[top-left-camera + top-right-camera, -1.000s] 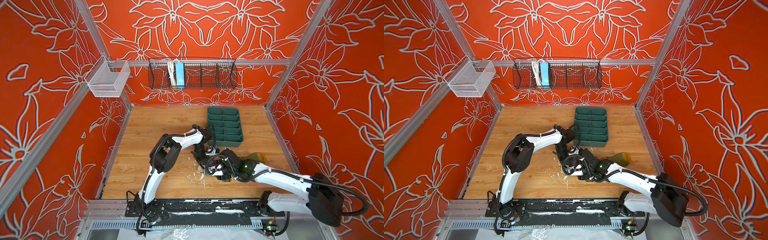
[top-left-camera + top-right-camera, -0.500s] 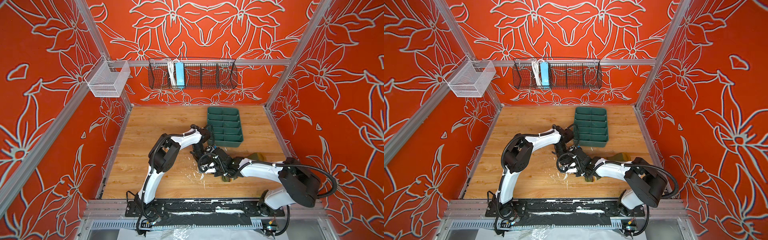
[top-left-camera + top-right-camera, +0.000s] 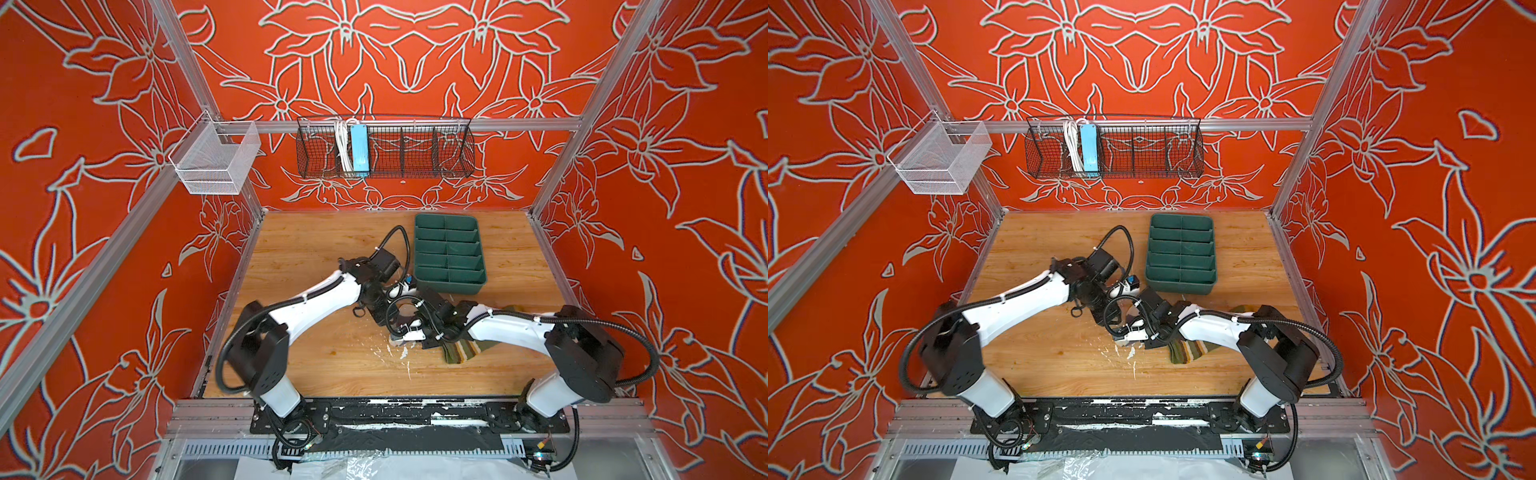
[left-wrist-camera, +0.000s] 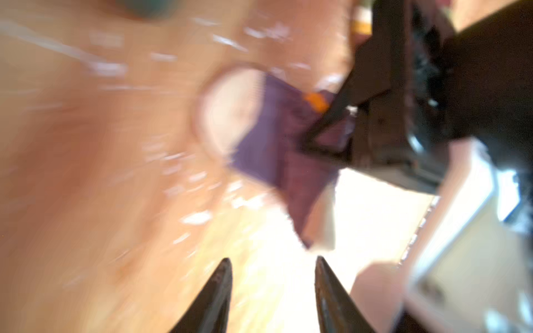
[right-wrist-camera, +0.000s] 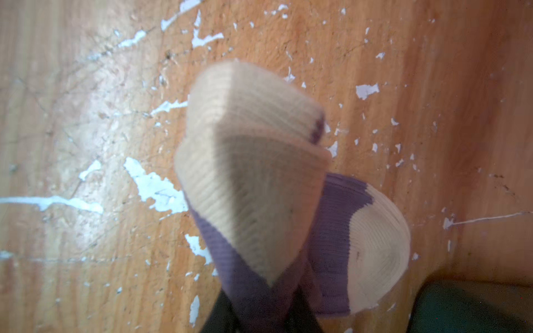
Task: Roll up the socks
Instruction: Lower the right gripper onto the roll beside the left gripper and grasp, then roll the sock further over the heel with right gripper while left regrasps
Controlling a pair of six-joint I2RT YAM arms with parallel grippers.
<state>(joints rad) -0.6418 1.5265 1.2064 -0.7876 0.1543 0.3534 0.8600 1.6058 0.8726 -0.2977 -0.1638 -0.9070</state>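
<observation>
The purple sock lies on the wooden table, one cream end flat and the other cream end lifted and folded up. My right gripper is shut on the purple fabric. The blurred left wrist view shows the same purple sock pinched by the right gripper's fingers. My left gripper is open with nothing in it, just short of the sock. In both top views the two grippers meet mid-table and hide the purple sock. The olive striped sock lies partly under the right arm.
A dark green divided tray stands just behind the grippers. White flecks of paint mark the table. A black wire basket and a white mesh basket hang on the walls.
The left gripper has opened and let go of the purple sock. The right gripper has shut on it, and the right arm's elbow has drawn back and up.
</observation>
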